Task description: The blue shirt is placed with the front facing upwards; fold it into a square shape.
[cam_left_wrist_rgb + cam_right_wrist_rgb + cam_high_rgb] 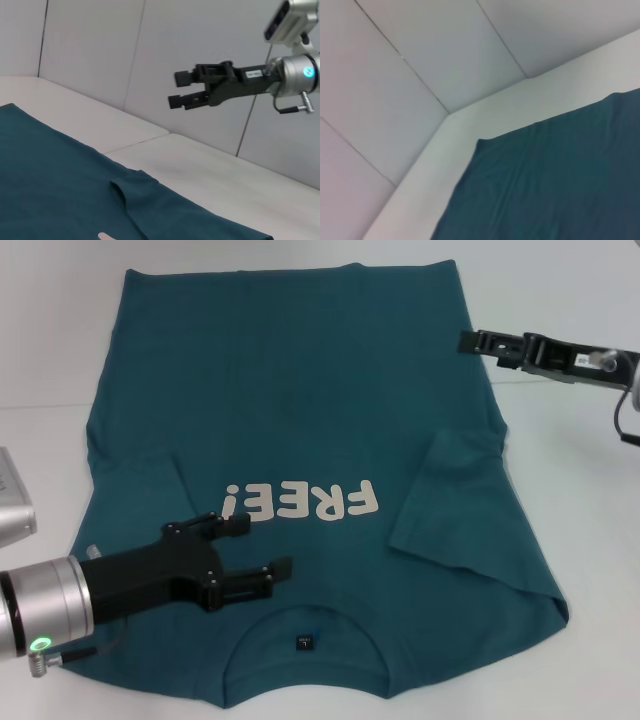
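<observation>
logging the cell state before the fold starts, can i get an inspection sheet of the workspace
surface: white table, bare around the cloth
job's things: blue shirt lies flat, front up, white lettering showing, collar nearest the robot; both sleeves already folded in onto the body, the right sleeve plainly
clutter: none
grippers: left gripper open, over the shirt near the collar; right gripper open and empty, raised by the shirt's far right corner
cables: thin black cable at the right wrist
surroundings: pale panelled wall behind the table
</observation>
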{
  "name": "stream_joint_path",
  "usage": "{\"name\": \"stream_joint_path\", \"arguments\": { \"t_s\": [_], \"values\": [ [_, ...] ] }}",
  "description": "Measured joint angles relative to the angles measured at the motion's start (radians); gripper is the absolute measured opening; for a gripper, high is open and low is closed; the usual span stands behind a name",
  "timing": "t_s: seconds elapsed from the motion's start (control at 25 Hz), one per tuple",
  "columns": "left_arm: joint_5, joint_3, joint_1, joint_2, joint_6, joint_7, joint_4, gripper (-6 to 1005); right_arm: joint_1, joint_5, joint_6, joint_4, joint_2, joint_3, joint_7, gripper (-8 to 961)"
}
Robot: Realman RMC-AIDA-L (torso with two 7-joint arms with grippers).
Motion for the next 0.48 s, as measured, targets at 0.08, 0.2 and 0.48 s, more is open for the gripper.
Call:
{"name": "stream_joint_path", "arguments": {
  "t_s": [0.08,0.2,0.48],
  "values": [
    [0.000,-0.003,0.001,0.000,0.000,0.000,-0.001,888,-0.012,0.016,-0.029,0.000,0.008,0.023,-0.040,945],
    [0.000,-0.004,0.003,0.000,0.001,0.000,-0.002,888,-0.032,0.051,-0.066,0.000,0.015,0.036,-0.096,945],
    [-0.013,-0.016,0.010,-0.002,0.003,0.000,-0.001,887,-0.083,0.155,-0.162,0.000,0.023,0.038,-0.235,943]
  ]
}}
